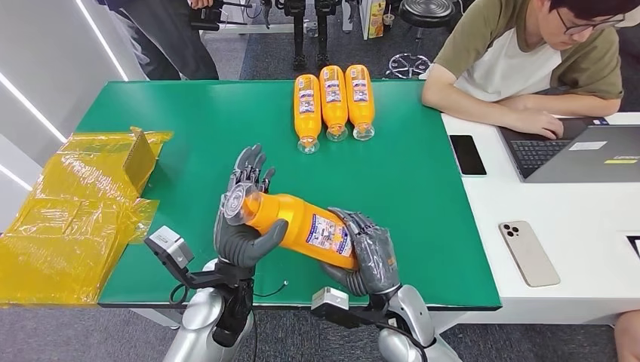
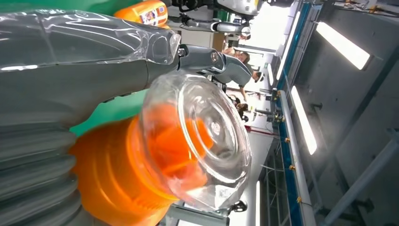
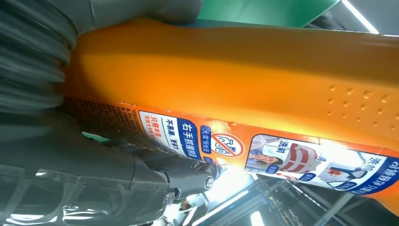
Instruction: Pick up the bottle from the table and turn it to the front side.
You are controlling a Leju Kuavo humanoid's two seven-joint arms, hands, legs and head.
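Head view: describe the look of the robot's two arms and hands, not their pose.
Both arms are silver, rounded tubes with black joints. The left hand and right hand are dark grey, with darker segmented fingers. A small grey and black box, likely the wrist camera, sits at each wrist, and thin black cables hang near the left forearm.

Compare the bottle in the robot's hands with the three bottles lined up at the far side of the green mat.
The held bottle is off the green mat, gripped by the left hand near its clear cap and by the right hand at its base; the three bottles lie untouched. It slants across the mat; they lie side by side, caps toward the robot. All are orange with clear caps and blue labels.
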